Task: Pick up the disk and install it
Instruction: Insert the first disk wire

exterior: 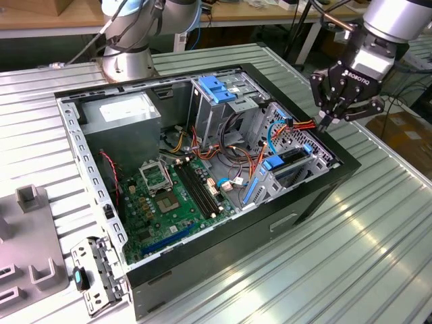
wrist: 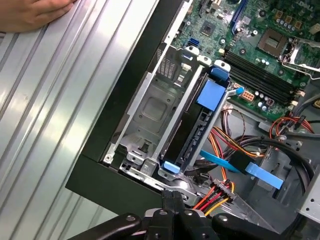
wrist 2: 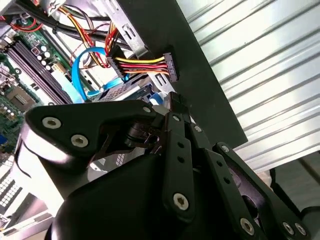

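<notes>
Black pincer (exterior: 327, 121) hangs over the case's dark rim at the exterior view's right, fingers together, nothing in them. Disk (wrist: 192, 132) is below and just left of it, seated on edge in the drive cage (wrist: 150, 110), not touching the pincer. In the first wrist view the pincer (wrist: 172, 197) sits just off the disk's near end, beside a loose red-yellow-black power plug (wrist: 220, 190).

Exterior view, left to right:
- grey fixture (exterior: 34, 223) and a metal bracket (exterior: 98, 270) with a blue latch lie on the ribbed counter (exterior: 378, 223), outside the case
- open case (exterior: 81, 155) holds a grey metal box (exterior: 125, 115) with a white sticker, a green motherboard (exterior: 169, 196), a tall cage topped by a light-blue flap (exterior: 216, 88), and cable bundles
- the drive cage is at the right end. The disk takes the slot on the motherboard side; the slot by the case wall shows bare metal.

Disk is seen edge-on: a black slotted rail runs along its side, with a light-blue tab (wrist: 212, 92) at the far end and a light-blue clip (wrist: 170, 166) at the near end. Label face is hidden. A flat blue data cable (wrist: 235, 162) crosses near the clip.

A person's hand (wrist: 30, 12) rests on the counter.
</notes>
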`<state>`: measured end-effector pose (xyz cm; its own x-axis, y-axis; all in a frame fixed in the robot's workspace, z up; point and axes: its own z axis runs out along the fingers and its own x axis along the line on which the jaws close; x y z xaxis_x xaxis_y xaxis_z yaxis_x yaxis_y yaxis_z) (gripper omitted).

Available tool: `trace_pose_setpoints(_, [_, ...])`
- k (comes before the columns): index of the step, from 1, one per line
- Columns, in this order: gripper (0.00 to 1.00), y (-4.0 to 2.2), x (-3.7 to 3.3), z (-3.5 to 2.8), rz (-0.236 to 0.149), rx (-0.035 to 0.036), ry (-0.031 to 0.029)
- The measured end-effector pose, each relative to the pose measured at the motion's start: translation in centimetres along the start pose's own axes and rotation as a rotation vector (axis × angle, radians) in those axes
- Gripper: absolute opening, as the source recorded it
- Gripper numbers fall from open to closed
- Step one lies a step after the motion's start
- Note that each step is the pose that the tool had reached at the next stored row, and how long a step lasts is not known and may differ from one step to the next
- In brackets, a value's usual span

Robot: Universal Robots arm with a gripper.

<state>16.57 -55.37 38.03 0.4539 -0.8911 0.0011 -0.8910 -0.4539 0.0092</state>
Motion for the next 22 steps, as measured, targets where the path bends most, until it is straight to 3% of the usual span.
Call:
trace_pose_setpoints(1, [0.11, -0.07, -0.04, -0.01, -0.001, 0.0065, -0.013])
trace_pose_setpoints(2, [0.11, -0.15, -0.04, -0.01, -0.007, 0.0167, -0.036])
trace_pose_setpoints(3, [0.11, -0.19, -0.01, -0.01, -0.024, 0.0214, -0.0473])
trace_pose_setpoints(5, [0.11, -0.23, 0.0, 0.0, -0.091, 0.0208, -0.0492])
trace_pose_setpoints(8, [0.24, -0.25, 0.01, 0.01, -0.15, 0.0193, -0.0491])
trace_pose_setpoints(14, [0.24, -0.36, 0.07, 0.09, -0.258, 0.0168, -0.0494])
trace_pose_setpoints(15, [0.24, -0.37, 0.07, 0.12, -0.291, 0.0161, -0.0494])
trace_pose_setpoints(19, [0.25, -0.43, 0.1, 0.16, -0.341, 0.0159, -0.0487])
trace_pose_setpoints(21, [0.37, -0.45, 0.11, 0.19, -0.361, 0.0165, -0.0488])
trace_pose_setpoints(22, [0.37, -0.46, 0.12, 0.22, -0.39, 0.0161, -0.0492])
